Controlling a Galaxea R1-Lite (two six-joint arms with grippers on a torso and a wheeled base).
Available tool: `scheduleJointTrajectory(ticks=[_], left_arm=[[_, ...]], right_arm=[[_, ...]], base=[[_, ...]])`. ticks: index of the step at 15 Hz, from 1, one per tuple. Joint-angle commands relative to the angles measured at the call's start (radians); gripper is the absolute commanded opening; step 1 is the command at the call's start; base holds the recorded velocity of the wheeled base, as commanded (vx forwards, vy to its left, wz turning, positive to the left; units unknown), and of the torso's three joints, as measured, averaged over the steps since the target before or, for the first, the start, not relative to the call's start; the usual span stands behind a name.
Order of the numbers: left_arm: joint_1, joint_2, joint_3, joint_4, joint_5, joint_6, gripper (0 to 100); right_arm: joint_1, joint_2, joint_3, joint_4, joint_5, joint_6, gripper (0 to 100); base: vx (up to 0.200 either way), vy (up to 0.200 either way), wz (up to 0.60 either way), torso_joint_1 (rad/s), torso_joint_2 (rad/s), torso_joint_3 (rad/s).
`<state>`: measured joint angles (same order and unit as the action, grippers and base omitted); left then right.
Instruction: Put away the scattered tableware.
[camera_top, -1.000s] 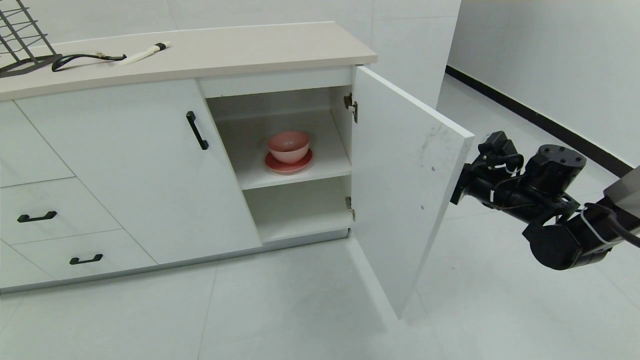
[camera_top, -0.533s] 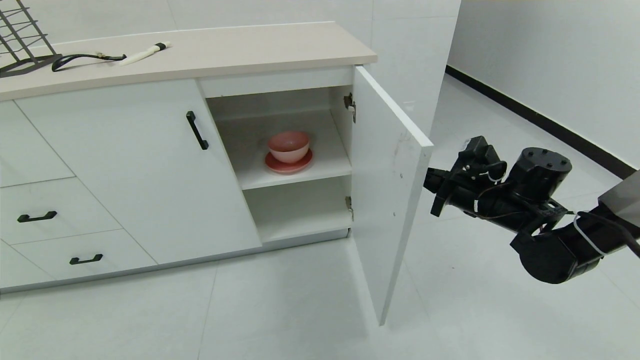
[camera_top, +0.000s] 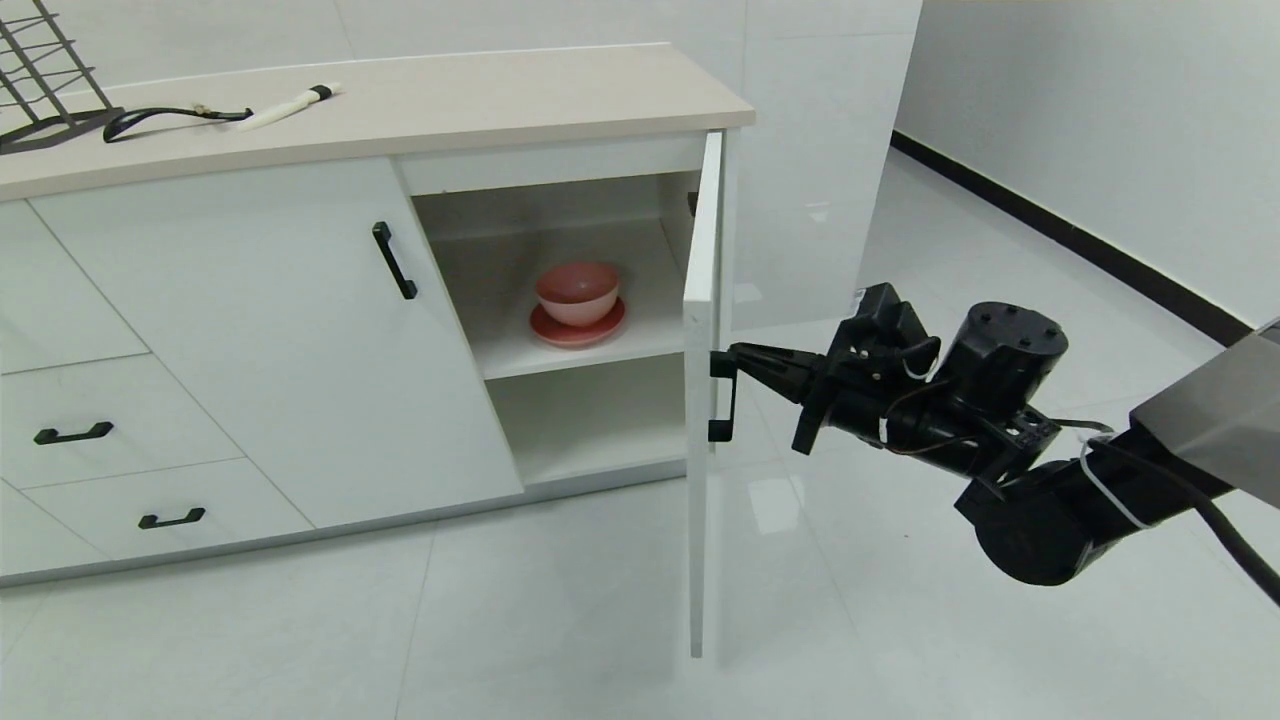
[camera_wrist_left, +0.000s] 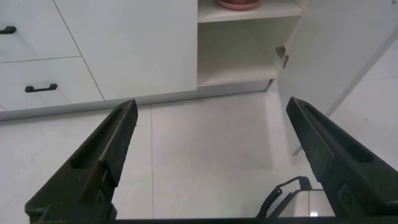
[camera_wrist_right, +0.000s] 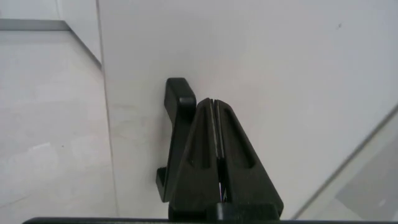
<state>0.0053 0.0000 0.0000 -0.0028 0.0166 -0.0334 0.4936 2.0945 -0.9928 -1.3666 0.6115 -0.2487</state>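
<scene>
As seen at right gripper (camera_top: 740, 358): closed tight, tip at cabinet door (camera_top: 703, 300) beside handle (camera_top: 722, 400); at left gripper (camera_wrist_left: 211, 107): spread wide above floor (camera_wrist_left: 205, 155); bowl (camera_top: 577, 292) on plate (camera_top: 577, 333).

Black arm (camera_top: 1040, 520); round joints (camera_top: 1005, 345); tapered fingers (camera_top: 768, 362)

head: high, wide | wrists: low, near | shared: cabinet door (camera_top: 700, 250)

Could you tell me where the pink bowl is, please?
In the head view, the pink bowl sits on a red plate on the open cabinet's upper shelf, left of the door.
</scene>
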Motion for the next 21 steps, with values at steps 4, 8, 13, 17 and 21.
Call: scheduleJointTrajectory(ticks=[4, 8, 13, 17, 21], left_arm=[[0.001, 0.000, 0.000, 0.000, 0.000, 0.003, 100], [0.001, 0.000, 0.000, 0.000, 0.000, 0.003, 100], [0.001, 0.000, 0.000, 0.000, 0.000, 0.001, 100], [0.001, 0.000, 0.000, 0.000, 0.000, 0.001, 100], [0.001, 0.000, 0.000, 0.000, 0.000, 0.003, 100]], right_arm=[[0.043, 0.058, -0.106, 0.000, -0.001, 0.000, 0], [0.074, 0.085, -0.126, -0.006, -0.001, 0.000, 0], [0.106, 0.134, -0.202, -0.006, 0.001, 0.002, 0], [0.111, 0.182, -0.277, -0.006, 0.001, 0.002, 0], [0.135, 0.299, -0.414, -0.019, 0.007, 0.009, 0]], base=[[0.000, 0.000, 0.00, 0.000, 0.00, 0.000], [0.000, 0.000, 0.00, 0.000, 0.00, 0.000], [0.000, 0.000, 0.00, 0.000, 0.00, 0.000], [0.000, 0.000, 0.00, 0.000, 0.00, 0.000], [0.000, 0.000, 0.00, 0.000, 0.00, 0.000]])
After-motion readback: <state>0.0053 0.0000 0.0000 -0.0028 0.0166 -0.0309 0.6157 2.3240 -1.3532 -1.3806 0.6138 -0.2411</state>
